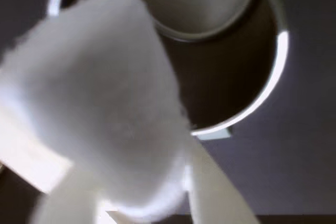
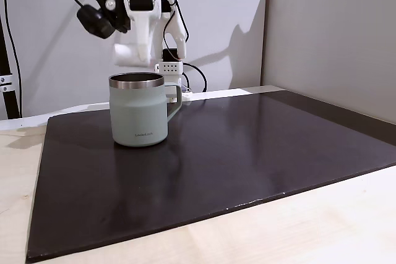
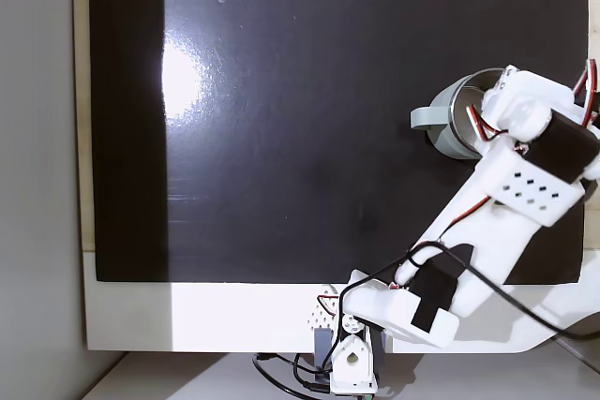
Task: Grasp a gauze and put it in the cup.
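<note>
— Dark and glossy, a black mat (image 2: pixel 247 153) covers most of the pale desk (image 2: pixel 322 221), with a plain white wall behind it in a fixed view. What stands on the mat?

— One cup (image 2: pixel 138 110), sage green with a steel rim, its handle pointing right in that view and small dark lettering low on its side. From above in a fixed view the cup (image 3: pixel 448 119) sits near the right edge of the mat, handle to the left, partly covered by the white arm (image 3: pixel 506 194).

— And the end effector?

— The end effector (image 2: pixel 127 60) hangs just above the cup's rim, at its far side in that fixed view, pointing down. In the wrist view its white fingers (image 1: pixel 220 192) are closed on the gauze (image 1: pixel 100 108), a soft white roll that looks large and blurred so close to the lens.

— Where is the gauze relative to the cup?

— Above the opening. The wrist view looks past it down into the cup (image 1: pixel 226 77), whose bright rim curves around a dark inner wall and a paler bottom. The gauze is not touching the cup as far as that view shows.
</note>
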Robot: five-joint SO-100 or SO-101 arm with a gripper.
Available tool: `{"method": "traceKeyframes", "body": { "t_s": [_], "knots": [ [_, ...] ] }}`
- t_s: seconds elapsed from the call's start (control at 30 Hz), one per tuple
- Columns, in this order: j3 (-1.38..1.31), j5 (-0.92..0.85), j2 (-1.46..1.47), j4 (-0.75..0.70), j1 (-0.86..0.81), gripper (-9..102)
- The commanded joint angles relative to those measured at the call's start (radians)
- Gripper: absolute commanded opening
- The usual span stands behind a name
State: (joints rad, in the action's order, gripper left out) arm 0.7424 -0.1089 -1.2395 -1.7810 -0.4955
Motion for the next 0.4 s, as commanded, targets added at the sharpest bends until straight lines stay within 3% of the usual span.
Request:
{"method": "traceKeyframes", "body": {
  "t_s": [0.0,0.37],
  "knots": [
    [0.009,-0.002,-0.049,-0.003,-0.002,37],
    [0.025,0.008,-0.077,-0.006,0.002,41]
  ]
}}
